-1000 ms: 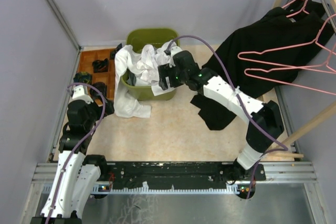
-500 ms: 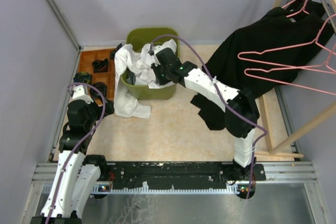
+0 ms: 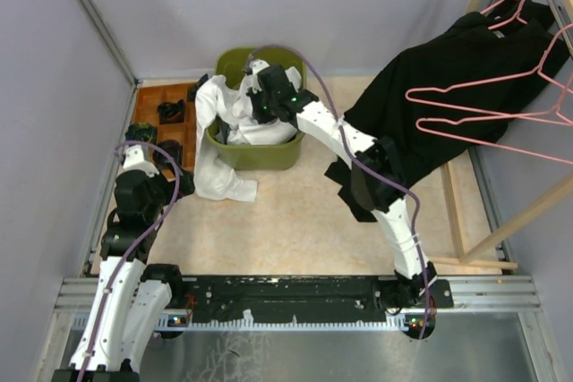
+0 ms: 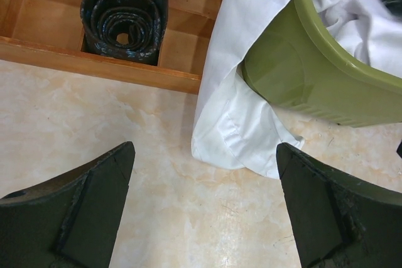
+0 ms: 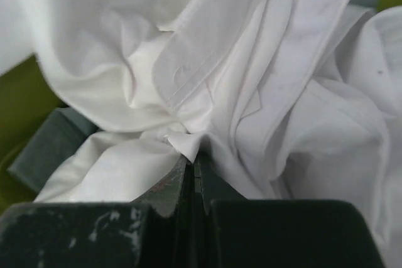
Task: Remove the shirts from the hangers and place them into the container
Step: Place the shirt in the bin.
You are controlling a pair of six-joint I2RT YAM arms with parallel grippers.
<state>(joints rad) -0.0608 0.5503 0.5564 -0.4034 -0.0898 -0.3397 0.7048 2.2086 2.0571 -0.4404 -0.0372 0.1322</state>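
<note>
Since a second back the right arm has reached further left over the olive-green rectangular plastic tub (image 3: 260,158), and my right pincer (image 5: 196,158) has gone from spread to clamped: the wrist view shows both jaws pressed together with a small fold of the white floppy cloth shirt (image 5: 220,61) nipped at their tips. That shirt lies bunched inside the tub, directly under and ahead of the pincer, and from above I see part of it spilling over the tub's left rim onto the beige tabletop (image 3: 286,221). The left pincer (image 4: 204,149) hangs with its jaws wide apart and nothing between them, near the tub's left wall and above the spilled hem. Room is tight on that side, where the brown wooden compartment tray (image 4: 182,48) sits close beside the tub; bare tabletop stretches between the tub and the arm bases. Only the top view shows the black cloth shirt (image 3: 448,78) draped at the far right among the thin pink wire hangers (image 3: 483,105); the left wrist view alone shows that a dark bundle (image 4: 124,17) in one tray compartment is rolled into a spiral
</note>
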